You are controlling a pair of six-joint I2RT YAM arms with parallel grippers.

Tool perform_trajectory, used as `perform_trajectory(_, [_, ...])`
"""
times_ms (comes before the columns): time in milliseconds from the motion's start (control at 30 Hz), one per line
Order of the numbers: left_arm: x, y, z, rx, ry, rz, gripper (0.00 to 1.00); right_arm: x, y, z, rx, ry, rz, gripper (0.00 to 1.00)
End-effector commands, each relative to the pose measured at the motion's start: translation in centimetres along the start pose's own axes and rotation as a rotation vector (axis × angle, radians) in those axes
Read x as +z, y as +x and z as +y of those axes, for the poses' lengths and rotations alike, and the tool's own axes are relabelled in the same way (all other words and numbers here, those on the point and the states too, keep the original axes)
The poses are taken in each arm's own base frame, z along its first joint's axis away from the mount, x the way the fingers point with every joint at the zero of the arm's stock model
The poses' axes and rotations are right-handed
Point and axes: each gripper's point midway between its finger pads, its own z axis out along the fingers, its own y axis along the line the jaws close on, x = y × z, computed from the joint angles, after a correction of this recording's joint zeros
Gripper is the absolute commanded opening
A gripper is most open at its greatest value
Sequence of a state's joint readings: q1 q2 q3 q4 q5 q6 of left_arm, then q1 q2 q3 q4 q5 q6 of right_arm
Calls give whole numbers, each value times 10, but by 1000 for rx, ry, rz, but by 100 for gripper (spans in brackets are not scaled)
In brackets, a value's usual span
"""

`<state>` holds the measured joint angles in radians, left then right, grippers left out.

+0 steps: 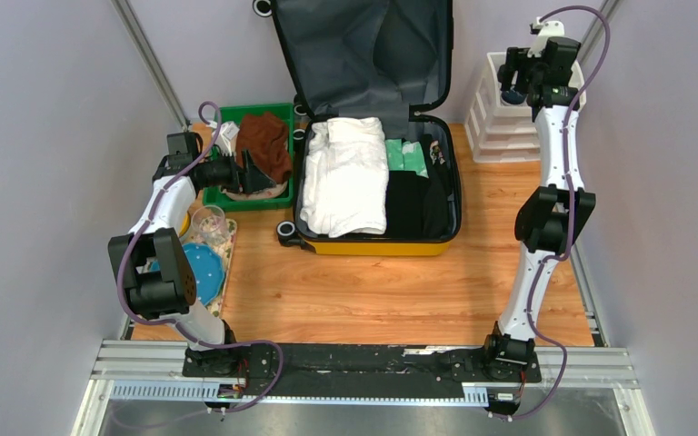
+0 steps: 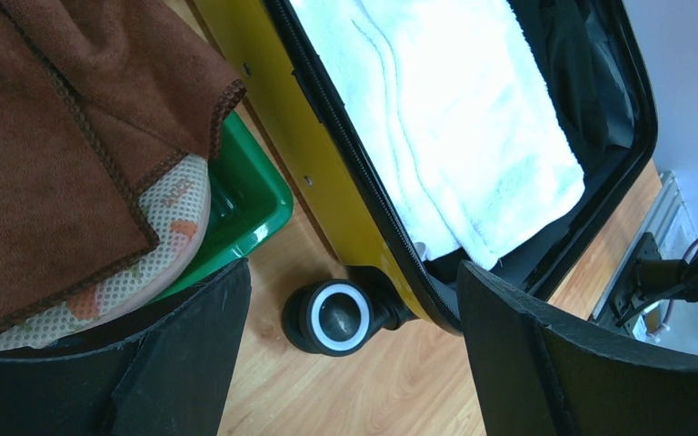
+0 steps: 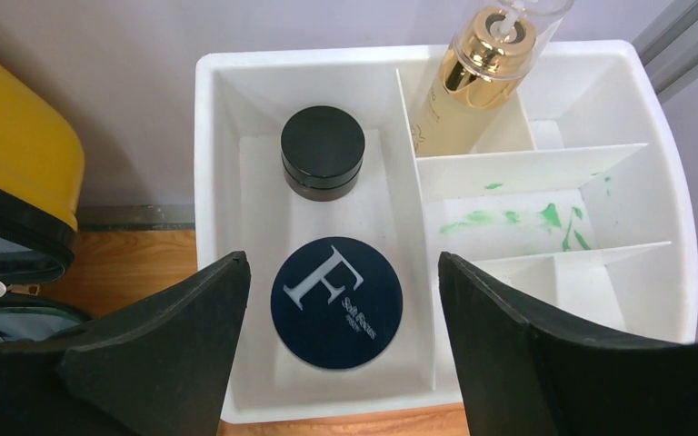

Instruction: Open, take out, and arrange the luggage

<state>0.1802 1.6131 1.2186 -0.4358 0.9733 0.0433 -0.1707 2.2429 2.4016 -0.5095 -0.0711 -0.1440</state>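
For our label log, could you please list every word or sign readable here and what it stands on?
"F": white letter on the dark blue lid in the white organiser.
Script below the F: too small to read.
Print on the bottle: too faint to read.
Lettering on the pad under the brown towel: blurred.

Lab-style robot cell: plain lilac walls (image 1: pixel 36 91), aluminium rails (image 1: pixel 591 368), wooden tabletop (image 1: pixel 373 291)

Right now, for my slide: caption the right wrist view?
Open right gripper above white organizer holding dark compact, black jar, gold-capped bottle.
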Motion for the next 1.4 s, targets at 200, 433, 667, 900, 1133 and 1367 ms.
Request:
perform_trajectory(200, [-7,-25,-8,79,16,-42,91,-22,-40,7,-6,-30,-104,80])
perform_trajectory(433, [-7,-39,-22,210,23,-56,91,-82,-52,62,12,-268,-69,77])
perform_trajectory(667, [10,-37,-34,267,68,-28,91,-147,-3,180,112,-646,105,64])
perform_trajectory(900, [21,-29,-44,291,98,-7,92,-210,109,306,-143,-994,401,47])
perform_trajectory(1133, [20,-15,-48,290,93,2,91,-263,174,355,-409,-1239,435,55])
perform_trajectory(1367, [19,-5,-52,270,101,14,92,-267,180,378,-764,-1378,98,70])
